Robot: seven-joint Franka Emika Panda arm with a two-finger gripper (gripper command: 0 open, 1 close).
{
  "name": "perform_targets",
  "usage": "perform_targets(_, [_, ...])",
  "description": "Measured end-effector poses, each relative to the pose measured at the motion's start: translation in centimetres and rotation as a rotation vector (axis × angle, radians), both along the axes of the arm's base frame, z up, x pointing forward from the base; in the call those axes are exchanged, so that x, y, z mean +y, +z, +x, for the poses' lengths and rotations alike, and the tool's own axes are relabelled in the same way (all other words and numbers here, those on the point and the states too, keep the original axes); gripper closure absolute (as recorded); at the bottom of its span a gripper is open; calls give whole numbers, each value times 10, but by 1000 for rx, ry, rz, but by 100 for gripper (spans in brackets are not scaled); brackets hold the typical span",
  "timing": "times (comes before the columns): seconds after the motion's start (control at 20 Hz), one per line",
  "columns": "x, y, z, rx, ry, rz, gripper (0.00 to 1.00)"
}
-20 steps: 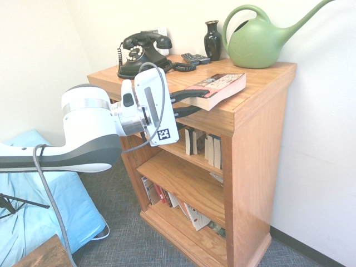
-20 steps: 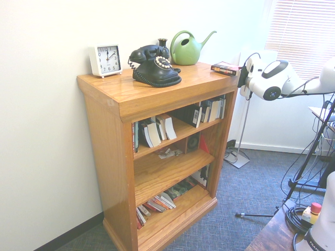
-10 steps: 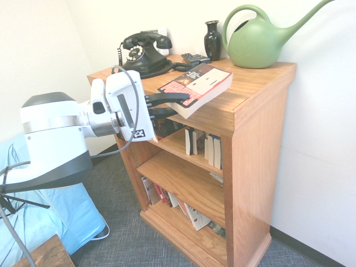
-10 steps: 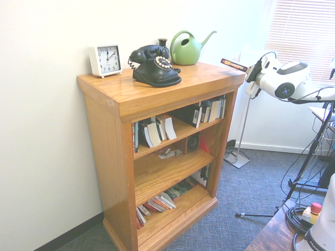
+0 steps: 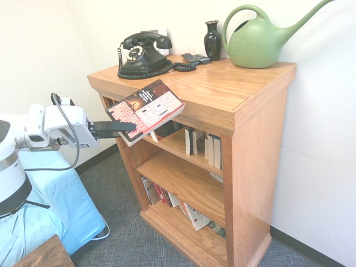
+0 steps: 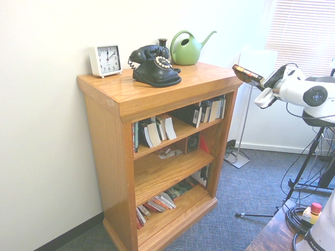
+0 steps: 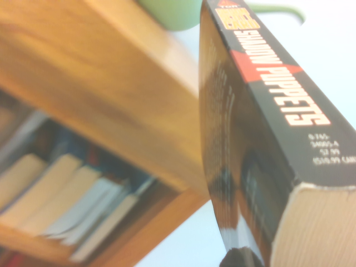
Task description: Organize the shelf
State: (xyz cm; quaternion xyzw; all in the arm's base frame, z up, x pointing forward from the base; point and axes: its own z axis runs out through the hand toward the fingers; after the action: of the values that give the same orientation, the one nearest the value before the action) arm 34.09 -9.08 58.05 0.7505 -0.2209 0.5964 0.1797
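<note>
The shelf (image 5: 239,105) (image 6: 131,97) is a honey-coloured oak bookcase against the wall, with paperbacks (image 5: 203,146) on its inner levels. My gripper (image 5: 127,126) (image 6: 260,81) is shut on a paperback book (image 5: 146,109) (image 6: 245,74) with a black and red cover. I hold it tilted in the air, off the shelf's top and in front of its open side. In the wrist view the book's black spine (image 7: 272,89) runs close past the camera, with the shelf's top edge (image 7: 111,94) and a row of books behind it.
On the shelf's top stand a black rotary phone (image 5: 142,53) (image 6: 154,65), a dark vase (image 5: 212,40), a green watering can (image 5: 261,39) (image 6: 187,48), a remote (image 5: 196,58) and a white clock (image 6: 106,59). A blue cushion (image 5: 50,206) lies on the floor.
The gripper lifted the book off the shelf's top and drew it back away from the bookcase. The book now hangs tilted in the air in front of the shelf.
</note>
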Motion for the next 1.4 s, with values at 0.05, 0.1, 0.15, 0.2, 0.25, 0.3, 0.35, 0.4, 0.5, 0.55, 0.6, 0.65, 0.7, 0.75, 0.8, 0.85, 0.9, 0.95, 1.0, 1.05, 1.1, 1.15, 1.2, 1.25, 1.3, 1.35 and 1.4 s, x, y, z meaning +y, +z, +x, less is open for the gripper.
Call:
perform_targets(0.05, [5, -5, -5, 7, 7, 28, 100])
perform_targets(0.1, [11, -11, -9, 16, 16, 54, 100])
perform_targets(0.15, [17, -17, -11, 30, 29, 79, 100])
perform_targets(0.2, [23, -25, -13, 47, 43, 104, 100])
perform_targets(0.25, [30, -33, -13, 71, 61, 131, 100])
perform_targets(0.3, [37, -42, -13, 98, 80, 157, 100])
perform_targets(0.35, [44, -51, -12, 123, 95, 176, 100])
perform_targets(0.4, [50, -58, -11, 144, 110, 191, 100])
perform_targets(0.5, [59, -68, -6, 174, 138, 211, 100])
perform_targets(0.55, [61, -73, -3, 190, 151, 222, 100])
perform_targets(0.6, [64, -79, 0, 208, 162, 232, 100])
perform_targets(0.65, [65, -85, 4, 227, 172, 243, 100])
perform_targets(0.7, [67, -91, 7, 245, 186, 254, 100])
perform_targets(0.75, [69, -98, 11, 262, 201, 265, 100])
perform_targets(0.8, [71, -105, 14, 279, 219, 279, 100])
perform_targets(0.85, [74, -113, 19, 297, 238, 294, 100])
perform_targets(0.9, [78, -119, 24, 312, 258, 307, 100])
perform_targets(0.95, [82, -123, 31, 323, 280, 320, 100])
perform_targets(1.0, [87, -127, 37, 329, 301, 335, 100])
perform_targets(1.05, [91, -129, 45, 332, 317, 348, 100])
perform_targets(1.1, [95, -131, 53, 334, 328, 358, 100])
perform_targets(1.15, [98, -132, 61, 334, 337, 369, 100])
perform_targets(1.2, [100, -133, 68, 334, 343, 378, 100])
perform_targets(1.25, [101, -135, 76, 335, 347, 386, 100])
perform_targets(1.3, [103, -138, 84, 335, 349, 395, 100])
perform_targets(1.35, [104, -141, 91, 335, 352, 402, 100])
perform_targets(1.4, [106, -143, 97, 335, 354, 409, 100])
